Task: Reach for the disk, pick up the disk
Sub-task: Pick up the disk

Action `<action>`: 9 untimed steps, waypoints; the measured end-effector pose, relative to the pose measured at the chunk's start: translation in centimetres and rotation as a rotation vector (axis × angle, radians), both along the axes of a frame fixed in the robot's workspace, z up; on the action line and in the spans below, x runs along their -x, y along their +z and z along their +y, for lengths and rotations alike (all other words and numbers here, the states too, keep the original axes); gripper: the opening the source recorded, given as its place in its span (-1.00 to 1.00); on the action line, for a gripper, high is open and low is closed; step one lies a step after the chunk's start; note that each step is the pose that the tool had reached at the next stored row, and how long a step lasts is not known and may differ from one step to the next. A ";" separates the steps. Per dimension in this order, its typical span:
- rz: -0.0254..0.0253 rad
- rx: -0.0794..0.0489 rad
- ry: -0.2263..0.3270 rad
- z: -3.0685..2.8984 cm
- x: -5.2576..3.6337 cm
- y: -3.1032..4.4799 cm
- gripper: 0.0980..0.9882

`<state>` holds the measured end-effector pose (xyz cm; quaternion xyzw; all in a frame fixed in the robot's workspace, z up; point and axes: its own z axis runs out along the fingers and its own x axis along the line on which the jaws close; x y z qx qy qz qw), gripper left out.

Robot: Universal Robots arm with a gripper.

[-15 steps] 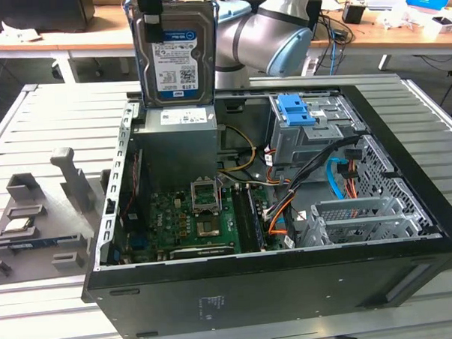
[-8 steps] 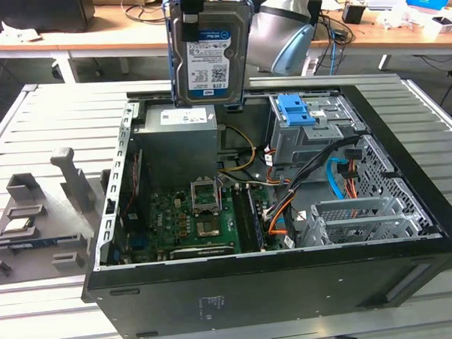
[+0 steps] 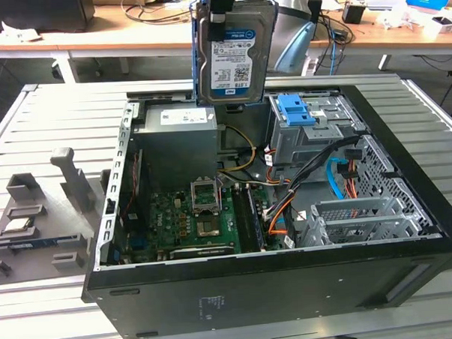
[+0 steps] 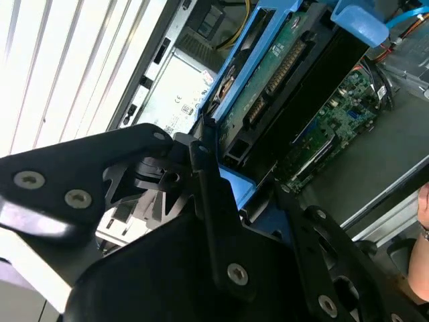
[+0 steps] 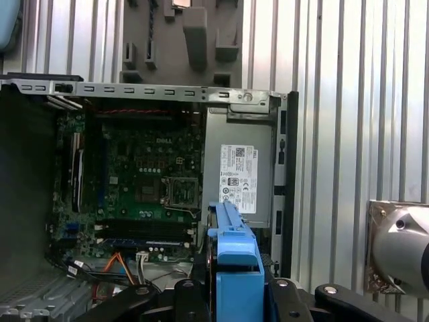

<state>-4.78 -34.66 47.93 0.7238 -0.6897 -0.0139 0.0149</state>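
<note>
Claw [image 4: 231, 201] apparently clamped around raised disk [image 3: 236, 53], above case [image 3: 406, 169]

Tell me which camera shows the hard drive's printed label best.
The exterior view: the hard drive hangs above the open computer case with its label facing the camera. The second wrist view shows its circuit-board underside and blue rail, clamped in the gripper; the first wrist view shows the blue rail edge-on.

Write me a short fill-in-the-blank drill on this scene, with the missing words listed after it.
1. The gripper is shut on the ____.
2. The disk hangs above the open computer ____.
3. The rails along the disk's sides are coloured ____.
4. In the exterior view, the green motherboard lies ____ the computer case.

Missing words: disk; case; blue; inside
</note>
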 end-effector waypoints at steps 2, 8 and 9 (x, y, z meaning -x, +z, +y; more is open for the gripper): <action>-0.0001 0.000 0.000 0.00 -0.87 0.00 -0.39; -0.0001 0.000 0.000 -0.01 -1.46 -0.01 -0.39; -0.0001 0.000 0.000 -0.14 -1.47 -0.01 -0.39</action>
